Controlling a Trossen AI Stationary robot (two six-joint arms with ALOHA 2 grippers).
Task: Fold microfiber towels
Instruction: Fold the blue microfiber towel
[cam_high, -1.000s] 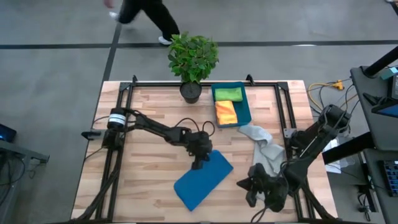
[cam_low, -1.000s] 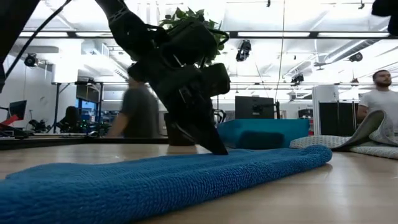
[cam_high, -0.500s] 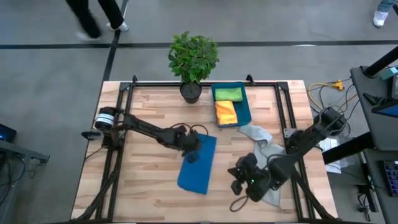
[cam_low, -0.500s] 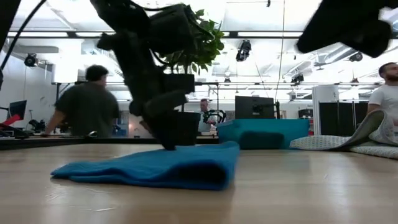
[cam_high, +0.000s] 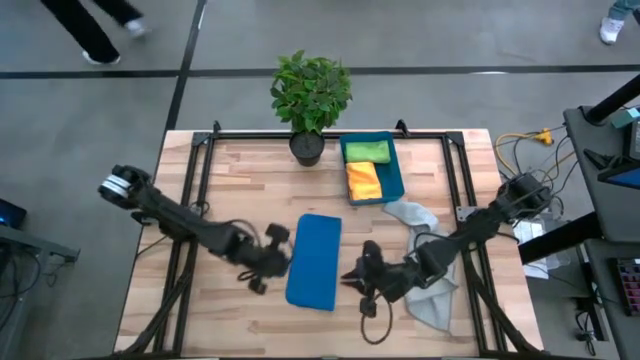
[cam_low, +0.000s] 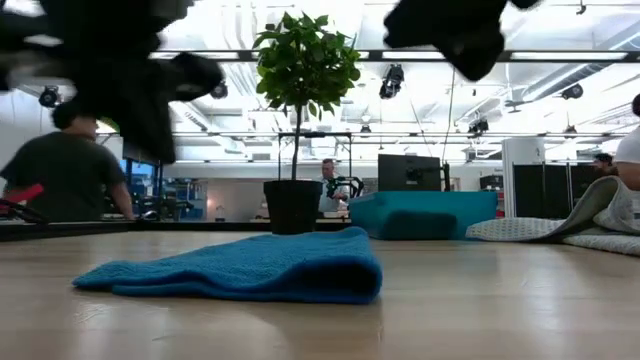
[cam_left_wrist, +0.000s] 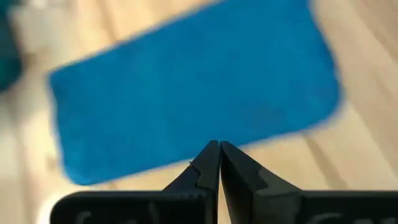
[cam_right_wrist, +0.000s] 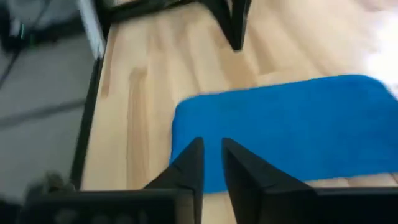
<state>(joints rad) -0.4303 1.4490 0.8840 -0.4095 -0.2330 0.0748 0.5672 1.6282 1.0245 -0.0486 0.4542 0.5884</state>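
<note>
On the surface (cam_high: 240, 190), the blue towel (cam_high: 314, 260) lies folded; the grey towel (cam_high: 428, 250) remains unfolded. Left fingers (cam_left_wrist: 214, 168) are pressed together, right fingers (cam_right_wrist: 214, 165) slightly parted, both empty.

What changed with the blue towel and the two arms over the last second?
The blue towel swung from slanted to straight and now lies folded. The left gripper, shut, let it go and backed off to its left; the right gripper moved in beside it. Grey towel and bin stayed put.

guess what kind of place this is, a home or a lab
Most likely a robotics lab or open workshop, not a home. The wooden table sits in a black frame on a bare concrete floor, the low view shows monitors and industrial ceiling lights, and a person works at a desk behind.
</note>
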